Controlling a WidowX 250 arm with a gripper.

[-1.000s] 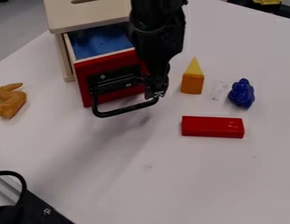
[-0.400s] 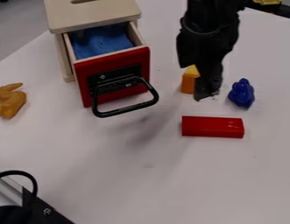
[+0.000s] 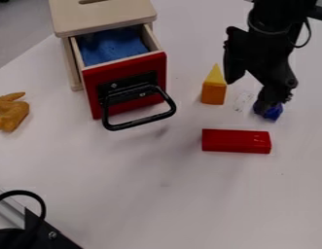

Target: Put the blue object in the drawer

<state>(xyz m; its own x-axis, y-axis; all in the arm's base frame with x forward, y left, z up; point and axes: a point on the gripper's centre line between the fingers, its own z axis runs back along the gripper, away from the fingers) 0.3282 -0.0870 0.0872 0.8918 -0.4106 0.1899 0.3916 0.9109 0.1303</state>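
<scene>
Gripper (image 3: 249, 94) hangs w/ fingers spread apart, one partly hiding the blue obj (image 3: 273, 114), which is on the tbl (image 3: 156, 204) nr the red block (image 3: 236, 141). Drawer (image 3: 155, 63) is pulled out, w/ blue stuff (image 3: 111, 47) inside.

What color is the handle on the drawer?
The handle is black, set on the drawer's red front, as the camera view shows.

From here, the worktop (image 3: 169, 180) has room in front of the drawer (image 3: 127, 85), but its black handle (image 3: 140, 121) sticks out in the way.
</scene>
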